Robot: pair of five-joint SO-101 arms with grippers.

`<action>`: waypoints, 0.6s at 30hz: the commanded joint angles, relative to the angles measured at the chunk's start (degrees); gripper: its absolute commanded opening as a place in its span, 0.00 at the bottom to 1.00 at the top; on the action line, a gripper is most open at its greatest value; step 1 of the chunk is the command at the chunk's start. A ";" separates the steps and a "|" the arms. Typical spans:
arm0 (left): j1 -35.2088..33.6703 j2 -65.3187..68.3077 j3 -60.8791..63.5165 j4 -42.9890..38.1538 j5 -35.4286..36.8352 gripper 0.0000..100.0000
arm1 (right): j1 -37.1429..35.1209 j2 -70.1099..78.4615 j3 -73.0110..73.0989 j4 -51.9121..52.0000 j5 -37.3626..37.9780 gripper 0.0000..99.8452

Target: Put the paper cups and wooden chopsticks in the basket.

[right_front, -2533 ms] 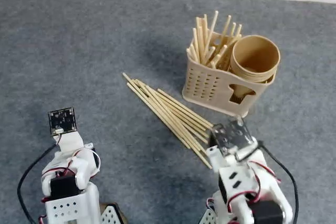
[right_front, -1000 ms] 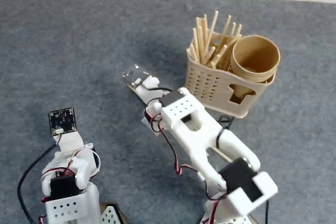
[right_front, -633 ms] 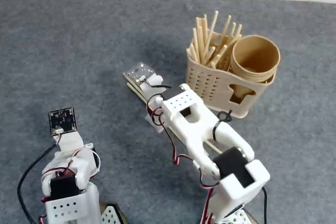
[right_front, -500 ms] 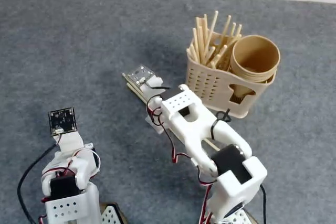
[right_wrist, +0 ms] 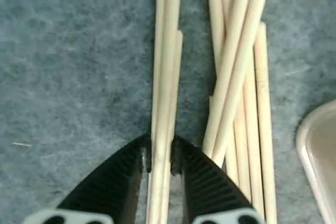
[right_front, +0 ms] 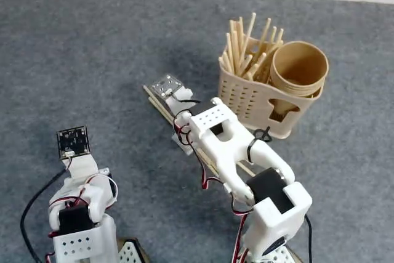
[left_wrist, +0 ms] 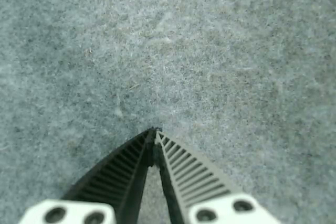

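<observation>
- Grey carpet (right_front: pixel 92 60) covered the whole table, and everything I watched sat on it.
- Nearest my end, the left arm (right_front: pixel 86 198) stood folded back over its base, well apart from the task's things.
- From its wrist camera I saw the left gripper (left_wrist: pixel 156 135) hanging over bare carpet, its fingers pressed together with the tips touching.
- Beside it, the right arm (right_front: pixel 231 152) lay stretched forward across the middle of the table, covering most of the loose pile from above.
- The right gripper (right_wrist: pixel 160 148) sat low over the wooden chopsticks (right_wrist: pixel 165 72) on the carpet. Its two black fingers pinched a thin bundle of two or three sticks, one finger against each side.
- Just beside that bundle lay the other sticks (right_wrist: pixel 236 77), several of them overlapping and apart from the fingers.
- From above, the far ends of the pile poked out past the right wrist, flat on the carpet.
- Farther off stood the basket (right_front: pixel 252 100), upright and close to the right arm — I could not tell whether they touched.
- One of its compartments held a fan of standing chopsticks (right_front: pixel 246 41). The other held the paper cups (right_front: pixel 300 69), nested with their mouths up.
</observation>
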 commanded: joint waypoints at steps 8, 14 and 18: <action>1.36 -0.66 1.10 0.35 0.00 0.01 | 0.40 -16.13 4.09 0.04 -0.44 0.00; 1.36 -0.66 1.10 0.35 0.00 0.01 | 0.31 -23.87 8.13 -0.13 -2.64 0.00; 1.36 -0.66 1.10 0.35 0.00 0.01 | 0.40 -28.70 10.15 -0.13 -7.30 0.00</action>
